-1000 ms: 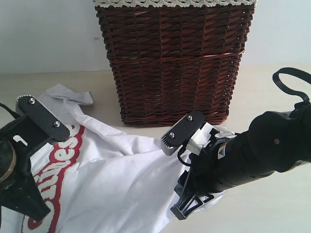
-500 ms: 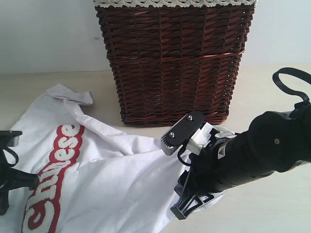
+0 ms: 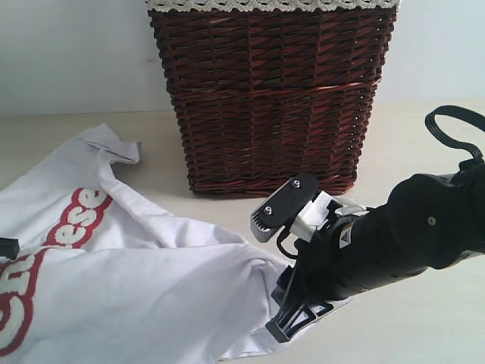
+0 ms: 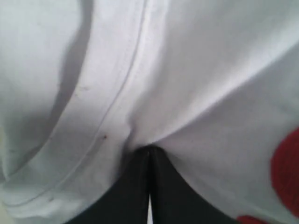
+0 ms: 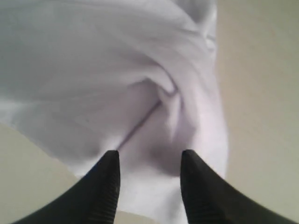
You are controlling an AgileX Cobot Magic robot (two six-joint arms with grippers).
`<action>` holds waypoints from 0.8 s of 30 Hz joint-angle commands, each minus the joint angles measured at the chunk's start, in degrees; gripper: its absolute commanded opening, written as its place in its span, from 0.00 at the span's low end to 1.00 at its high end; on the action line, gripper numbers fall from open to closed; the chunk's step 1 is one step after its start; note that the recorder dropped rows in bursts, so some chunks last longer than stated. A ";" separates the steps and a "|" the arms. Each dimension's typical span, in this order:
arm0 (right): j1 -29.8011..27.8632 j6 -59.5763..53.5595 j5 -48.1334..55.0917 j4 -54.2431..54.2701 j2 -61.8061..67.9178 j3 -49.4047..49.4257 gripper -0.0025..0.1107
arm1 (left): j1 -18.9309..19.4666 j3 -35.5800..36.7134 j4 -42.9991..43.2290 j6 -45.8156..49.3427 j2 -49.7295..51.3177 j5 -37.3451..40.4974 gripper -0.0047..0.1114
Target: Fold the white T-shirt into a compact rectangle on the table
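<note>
The white T-shirt (image 3: 151, 280) lies rumpled on the table (image 3: 432, 334), its red-outlined lettering (image 3: 76, 216) near the left edge of the exterior view. Only a small black part of my left gripper (image 3: 7, 247) shows there. In the left wrist view my left gripper (image 4: 149, 151) is shut, pinching a fold of the white T-shirt (image 4: 187, 70) beside a seam. My right gripper (image 3: 270, 277) sits at the shirt's right edge. In the right wrist view it (image 5: 149, 156) stands open, its fingers either side of bunched cloth (image 5: 140, 93) without closing on it.
A dark brown wicker basket (image 3: 273, 98) with a lace-trimmed liner stands behind the shirt, close to my right gripper. Bare table shows to the right of the right arm and along the back left, near the sleeve (image 3: 114, 145).
My left gripper has gone left, almost out of the exterior view, dragging the shirt and its lettering leftwards and stretching the cloth. The right arm has not moved.
</note>
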 commanded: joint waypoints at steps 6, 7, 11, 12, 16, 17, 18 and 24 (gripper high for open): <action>-1.54 7.35 -7.41 -0.31 3.85 0.20 0.38 | 0.36 -11.36 -8.63 12.96 -2.38 0.24 0.11; -2.18 7.59 -7.98 -0.31 4.50 0.20 0.38 | 0.36 -12.00 -11.48 15.81 -3.35 0.24 0.13; -5.47 7.73 -9.10 -0.31 7.41 0.20 0.40 | 0.36 -13.37 -31.00 30.29 -7.87 0.24 0.21; -6.11 7.73 -9.10 -0.31 8.09 -0.05 0.41 | 0.36 -13.37 -36.63 34.66 -8.80 0.39 0.22; -6.00 5.33 -6.18 -0.59 10.06 -0.98 0.39 | -0.42 -13.37 -49.16 45.10 -10.29 3.04 0.22; -6.00 4.59 -4.68 -0.59 10.46 -1.57 0.35 | -0.70 -13.37 -50.24 45.35 -10.39 3.51 0.22; -6.00 4.07 -3.80 -0.59 10.57 -2.06 0.30 | -0.98 -13.37 -50.38 45.35 -10.39 3.79 0.22; -6.00 0.29 -0.49 -4.27 8.77 -4.47 0.02 | -2.28 -13.37 -50.11 45.35 -10.39 4.82 0.22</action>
